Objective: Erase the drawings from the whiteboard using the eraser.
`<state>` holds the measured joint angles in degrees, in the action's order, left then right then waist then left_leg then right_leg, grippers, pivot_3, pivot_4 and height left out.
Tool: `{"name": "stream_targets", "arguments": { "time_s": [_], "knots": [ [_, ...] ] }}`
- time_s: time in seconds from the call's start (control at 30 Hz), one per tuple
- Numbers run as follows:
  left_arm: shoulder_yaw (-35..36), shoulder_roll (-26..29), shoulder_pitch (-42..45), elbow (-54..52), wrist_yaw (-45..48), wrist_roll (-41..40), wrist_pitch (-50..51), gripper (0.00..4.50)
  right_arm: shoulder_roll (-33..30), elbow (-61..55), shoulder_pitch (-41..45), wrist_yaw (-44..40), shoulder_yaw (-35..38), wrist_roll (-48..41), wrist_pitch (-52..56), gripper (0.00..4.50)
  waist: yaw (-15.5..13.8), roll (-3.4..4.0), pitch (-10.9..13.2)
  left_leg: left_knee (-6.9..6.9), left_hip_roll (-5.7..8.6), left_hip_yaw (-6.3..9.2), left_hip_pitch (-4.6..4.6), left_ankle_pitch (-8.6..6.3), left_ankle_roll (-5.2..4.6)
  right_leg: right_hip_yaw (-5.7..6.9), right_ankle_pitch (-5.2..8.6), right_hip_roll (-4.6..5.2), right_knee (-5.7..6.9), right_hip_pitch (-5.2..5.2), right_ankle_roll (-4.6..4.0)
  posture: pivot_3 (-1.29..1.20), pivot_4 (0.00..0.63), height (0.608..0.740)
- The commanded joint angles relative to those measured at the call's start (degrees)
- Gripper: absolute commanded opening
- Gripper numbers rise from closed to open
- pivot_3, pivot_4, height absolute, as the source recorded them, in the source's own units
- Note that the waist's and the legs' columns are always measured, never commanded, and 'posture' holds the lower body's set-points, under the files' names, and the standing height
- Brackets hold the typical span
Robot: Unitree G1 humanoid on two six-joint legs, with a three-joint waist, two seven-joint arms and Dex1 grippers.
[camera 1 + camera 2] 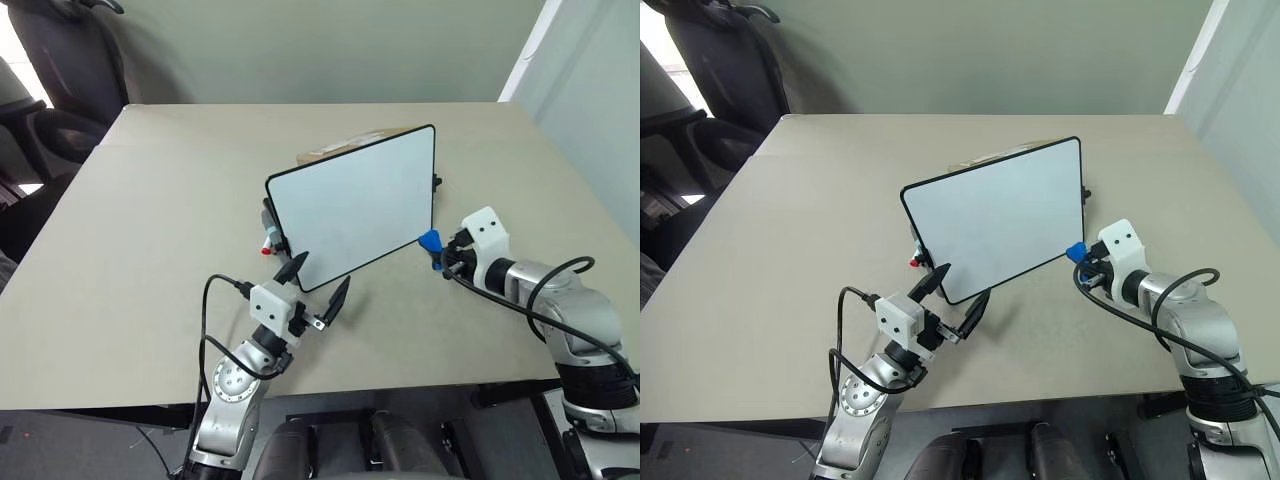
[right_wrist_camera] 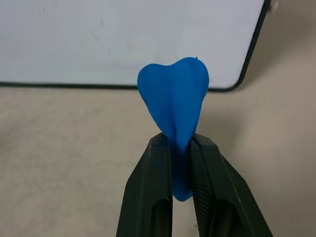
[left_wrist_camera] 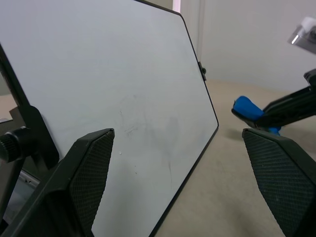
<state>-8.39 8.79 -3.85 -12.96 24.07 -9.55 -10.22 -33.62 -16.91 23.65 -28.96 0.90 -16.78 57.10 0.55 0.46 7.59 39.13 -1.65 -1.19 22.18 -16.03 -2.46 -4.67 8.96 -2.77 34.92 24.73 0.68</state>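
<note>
The whiteboard (image 1: 352,205) stands propped up and tilted in the middle of the table, black-framed, its face white with only faint smudges (image 3: 143,123); no red drawings show on it. My right gripper (image 1: 440,254) is shut on the blue eraser (image 2: 174,98), which sits just off the board's lower right corner, apart from the frame. In front of the board's lower left corner my left gripper (image 1: 318,285) stands open, its fingers (image 3: 91,168) empty and close to the frame.
A red-tipped marker (image 1: 268,244) lies behind the board's left edge. A brown cardboard piece (image 1: 340,148) pokes out behind the board's top. The tan table (image 1: 150,230) has wide bare room to the left. Dark chairs (image 1: 60,60) stand at the far left.
</note>
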Motion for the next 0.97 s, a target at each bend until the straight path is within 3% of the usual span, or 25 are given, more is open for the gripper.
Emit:
{"name": "stream_targets", "arguments": {
  "time_s": [0.03,0.47,0.73,0.97],
  "knots": [
    [-0.74,-0.42,0.18,-0.89,-0.04,0.22,-0.87,4.50,-0.37,1.41,2.14,0.76,-2.20,1.05,1.84,0.36,0.01,0.00,0.00,-0.01,0.00,0.00,0.00,0.00,0.00,0.00,0.01,0.00,0.00,0.01,-0.01,0.00,0.150,0.740],
    [-0.06,0.02,0.39,-1.09,-0.12,-0.26,-0.61,4.50,-2.96,2.49,-0.28,1.48,2.70,0.72,6.10,0.36,-0.52,0.00,0.00,-0.01,0.00,0.00,0.01,-0.03,-0.03,0.00,0.06,0.00,0.00,0.00,-0.06,0.00,0.150,0.740],
    [0.38,0.53,0.78,-0.51,0.25,-0.63,-0.78,4.50,-2.49,-2.19,-2.61,1.05,4.19,-0.44,4.40,2.90,-0.57,0.00,0.00,-0.01,0.00,0.00,0.00,-0.03,-0.03,0.00,0.06,0.00,0.02,0.00,-0.06,0.00,0.150,0.740],
    [0.71,0.91,1.10,-0.70,0.47,-0.53,-0.54,4.50,-2.62,-12.47,-9.19,-4.63,10.28,-6.00,-4.88,2.90,-0.58,0.00,0.00,-0.01,0.00,-0.01,0.02,-0.04,-0.03,0.00,0.09,0.00,0.00,0.01,-0.08,0.00,0.150,0.740]
  ]
}}
